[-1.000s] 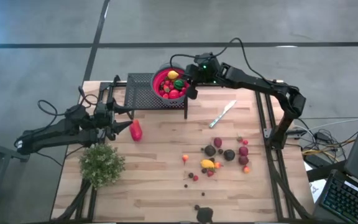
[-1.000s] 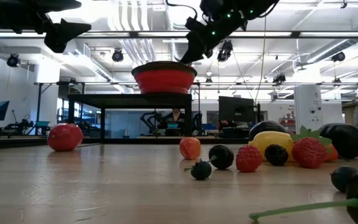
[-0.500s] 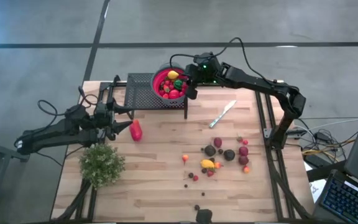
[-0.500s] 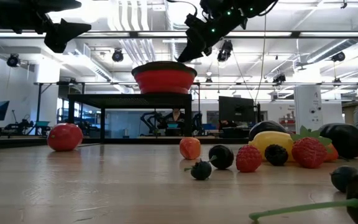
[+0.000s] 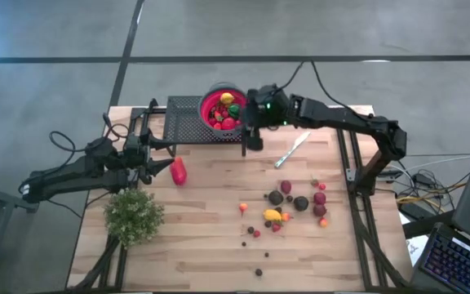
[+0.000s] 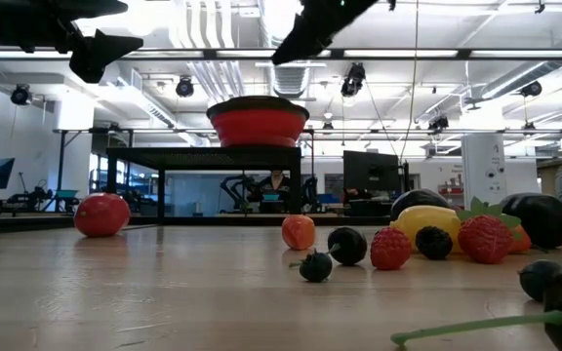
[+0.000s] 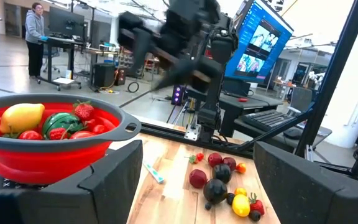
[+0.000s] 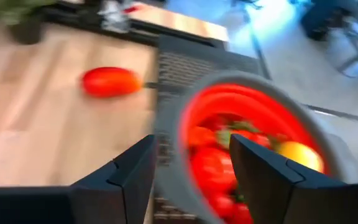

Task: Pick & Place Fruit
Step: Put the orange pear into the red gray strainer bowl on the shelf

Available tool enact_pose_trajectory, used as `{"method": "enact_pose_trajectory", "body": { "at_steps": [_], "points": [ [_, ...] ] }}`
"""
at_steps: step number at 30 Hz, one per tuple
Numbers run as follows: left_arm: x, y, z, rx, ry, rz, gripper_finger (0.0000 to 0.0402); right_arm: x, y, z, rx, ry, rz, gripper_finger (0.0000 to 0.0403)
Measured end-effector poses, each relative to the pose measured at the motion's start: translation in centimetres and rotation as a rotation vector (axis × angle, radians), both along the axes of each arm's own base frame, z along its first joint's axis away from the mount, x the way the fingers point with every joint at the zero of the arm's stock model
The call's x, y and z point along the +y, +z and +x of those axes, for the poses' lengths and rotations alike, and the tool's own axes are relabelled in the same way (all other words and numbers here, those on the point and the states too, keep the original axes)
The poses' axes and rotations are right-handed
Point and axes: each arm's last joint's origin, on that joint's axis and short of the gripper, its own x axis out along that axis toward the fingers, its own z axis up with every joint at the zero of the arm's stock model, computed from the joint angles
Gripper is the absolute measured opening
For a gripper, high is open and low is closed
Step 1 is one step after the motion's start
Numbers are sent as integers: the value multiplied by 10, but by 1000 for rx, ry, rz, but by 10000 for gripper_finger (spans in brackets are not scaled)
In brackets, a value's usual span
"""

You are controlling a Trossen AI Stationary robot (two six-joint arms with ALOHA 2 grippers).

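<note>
A red bowl (image 5: 206, 107) with several small fruits stands on a black mesh rack (image 5: 184, 122) at the table's far edge. My right gripper (image 5: 252, 136) hangs open beside the bowl's right side, above the rack's edge, with nothing between its fingers (image 8: 191, 171). More fruit (image 5: 294, 203) lies loose on the wood at the near right. A larger red piece (image 5: 178, 171) lies left of centre. My left gripper (image 5: 158, 155) waits open and level just left of that piece, its fingers (image 7: 114, 180) wide apart.
A silver knife (image 5: 292, 149) lies right of the rack. A bushy green plant (image 5: 135, 214) stands near the left front. The rack's legs (image 6: 161, 197) stand on the table. Bare wood lies between the red piece and the loose fruit.
My right gripper has drawn back from over the bowl, going up and toward the table's near edge, and its fingers have parted. The bowl and the fruit on the table stay where they were.
</note>
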Motion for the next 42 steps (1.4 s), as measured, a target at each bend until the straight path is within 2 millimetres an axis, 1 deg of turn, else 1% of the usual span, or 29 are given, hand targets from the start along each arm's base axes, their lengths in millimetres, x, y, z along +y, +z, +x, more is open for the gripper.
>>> {"method": "enact_pose_trajectory", "body": {
  "at_steps": [6,11,14,17,22,26,30,32,35,37,42],
  "points": [
    [0,0,0,0,0,0,312,57,-7,6,85,162,3,210],
    [0,0,0,0,0,0,312,101,-17,7,132,299,-17,204],
    [0,0,0,0,0,0,312,121,-21,6,147,353,-20,197],
    [0,0,0,0,0,0,312,134,-25,4,174,386,-18,192],
    [0,0,0,0,0,0,312,147,-30,2,187,414,-11,192],
    [0,0,0,0,0,0,312,149,-34,1,199,428,-23,201],
    [0,0,0,0,0,0,312,149,-36,0,223,468,-71,208],
    [0,0,0,0,0,0,312,149,-41,2,240,475,-77,211],
    [0,0,0,0,0,0,312,152,-53,6,293,489,-80,217],
    [0,0,0,0,0,0,312,154,-64,9,338,510,-91,224],
    [0,0,0,4,0,0,312,161,-86,19,393,538,-99,250]
  ]
}}
